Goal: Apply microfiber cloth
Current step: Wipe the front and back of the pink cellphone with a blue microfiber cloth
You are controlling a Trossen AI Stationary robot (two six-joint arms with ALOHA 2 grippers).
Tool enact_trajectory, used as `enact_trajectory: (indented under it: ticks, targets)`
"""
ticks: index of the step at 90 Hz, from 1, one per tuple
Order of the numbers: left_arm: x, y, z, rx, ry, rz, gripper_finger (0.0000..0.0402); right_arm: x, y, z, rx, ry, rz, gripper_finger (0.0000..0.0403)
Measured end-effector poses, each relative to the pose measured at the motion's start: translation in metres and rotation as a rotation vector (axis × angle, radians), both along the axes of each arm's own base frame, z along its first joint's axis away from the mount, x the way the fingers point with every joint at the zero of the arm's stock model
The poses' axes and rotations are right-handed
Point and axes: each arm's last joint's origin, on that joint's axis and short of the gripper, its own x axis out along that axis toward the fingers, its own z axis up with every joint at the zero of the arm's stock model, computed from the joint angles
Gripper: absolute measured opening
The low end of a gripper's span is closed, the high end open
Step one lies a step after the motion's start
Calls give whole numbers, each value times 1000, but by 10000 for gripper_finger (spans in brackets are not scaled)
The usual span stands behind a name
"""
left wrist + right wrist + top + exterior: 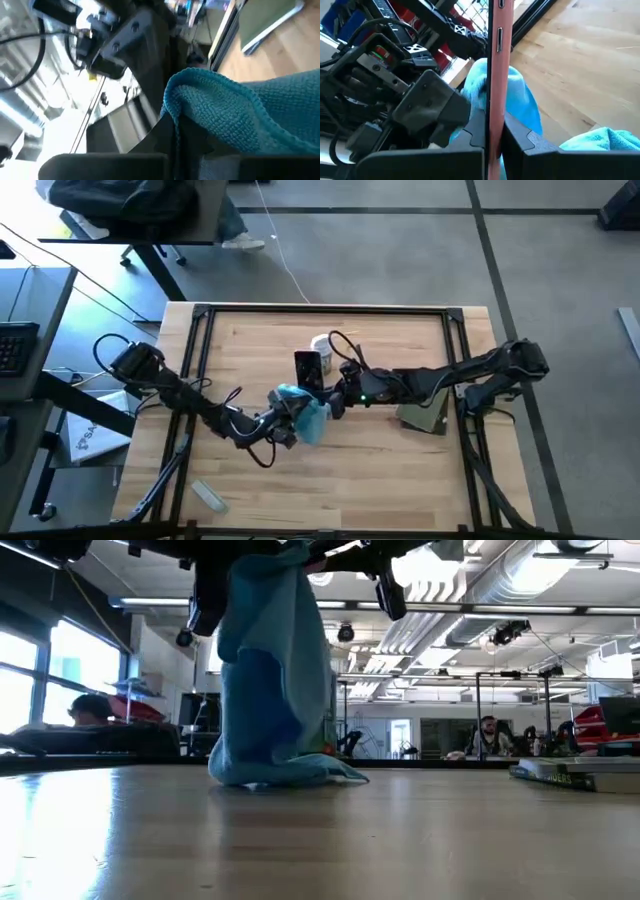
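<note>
Microfiber cloth [306,416]: teal, soft, bunched. It hangs from the left hand [290,418] near the middle of the counter [400,470]. In the low view the cloth [275,670] drapes down in a tall fold and its lower edge rests crumpled on the wood. In the left wrist view the fabric [235,110] lies folded over the dark fingers [165,135], which are pressed together on it.

Left hand: reaches in from the counter's left side to the centre, pinching the cloth's upper part.

Right hand [335,395]: reaches in from the right, just beside the left hand. Its fingers are pinched on the edge of a phone [309,370], a thin slab with a dark face. In the right wrist view the phone [498,75] shows edge-on as a reddish strip standing between the two dark fingers [525,137], with the cloth directly behind it.

Grey-green pad [425,416]: flat, on the counter's right part, partly under the right arm.

Small white object [209,495]: near the counter's front left corner, well apart from the cloth.
</note>
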Motion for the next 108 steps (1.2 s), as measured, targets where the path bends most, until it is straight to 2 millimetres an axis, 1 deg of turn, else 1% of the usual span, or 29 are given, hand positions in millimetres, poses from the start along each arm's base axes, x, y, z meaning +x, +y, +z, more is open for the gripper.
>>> enact_trajectory:
  ticks: [11, 25, 31, 37, 48, 57, 65, 72, 81, 89, 96, 102, 108]
  targets:
    - [-3, -5, -1, -12, -4, 17, 0, -6, -1, 5, -17, 10, 5, 1]
    - [-10, -11, -4, -63, -34, 47, 0, -16, -3, 21, -66, -26, 4, 1]
    - [-18, -9, -12, -81, -32, 75, 0, -21, -2, 32, -92, -60, 26, 1]
    - [-29, -3, -17, -132, -68, 103, 0, -26, -1, 37, -153, -67, 45, 1]
    - [-51, 10, -30, -272, -180, 145, 0, -31, 3, 39, -316, -44, 71, 1]
    - [-68, 19, -31, -466, -345, 130, 0, -33, 7, 42, -461, -50, 86, 1]
    - [-79, 28, -31, -665, -486, 73, 0, -31, 10, 38, -624, -19, 141, 1]
    - [-86, 36, -29, -825, -580, 10, 0, -31, 15, 35, -807, 9, 205, 1]
    - [-94, 48, -29, -1048, -675, -80, 0, -29, 22, 33, -1092, 46, 246, 1]
    - [-98, 60, -31, -1305, -693, -198, 0, -25, 25, 23, -1311, 136, 271, 1]
    - [-98, 70, -34, -1545, -664, -284, 0, -19, 25, 13, -1440, 234, 266, 1]
    - [-99, 77, -40, -1708, -626, -314, 0, -12, 23, 3, -1526, 318, 231, 1]
    - [-98, 84, -44, -1831, -592, -314, 0, -4, 21, -6, -1625, 406, 180, 1]
